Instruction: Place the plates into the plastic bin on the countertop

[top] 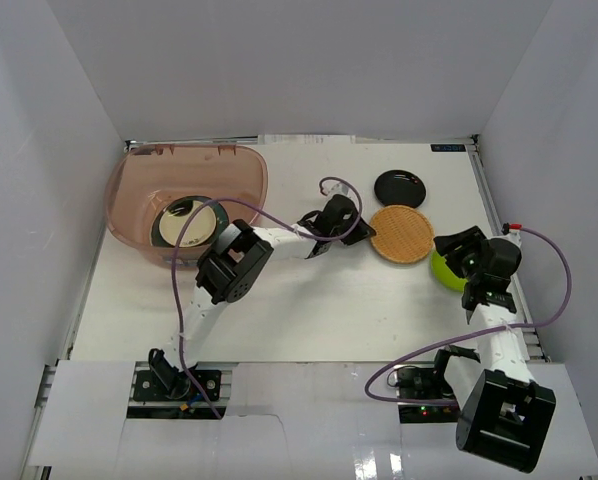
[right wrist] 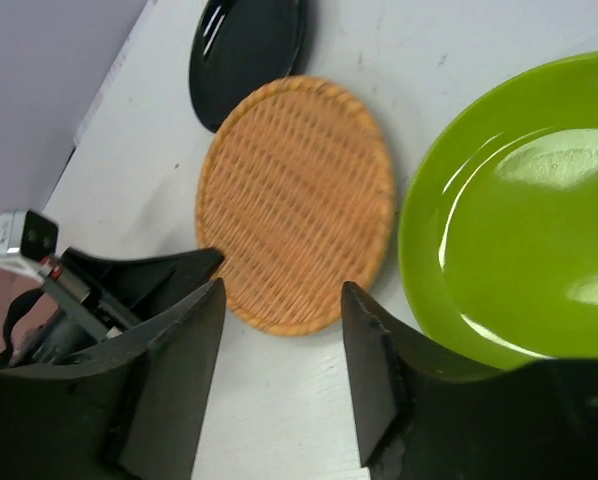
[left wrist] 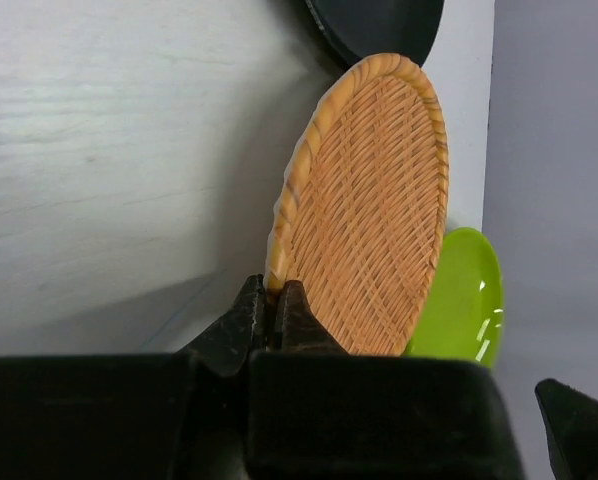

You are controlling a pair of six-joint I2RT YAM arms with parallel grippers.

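Toward the far right of the table (top: 309,310), left tool (left wrist: 274,300) pinched tight on the rim of the orange woven-look plate (left wrist: 374,200), black plate (top: 400,187) just beyond, right tool (right wrist: 282,300) spread wide, empty, over the lime green plate (right wrist: 519,220), plastic bin (top: 129,215) at the far left corner holding stacked plates (top: 189,222).

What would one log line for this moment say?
left gripper: shut on orange woven plate rim | right gripper: open, by lime green plate | black plate: on countertop | plastic bin: holds stacked plates
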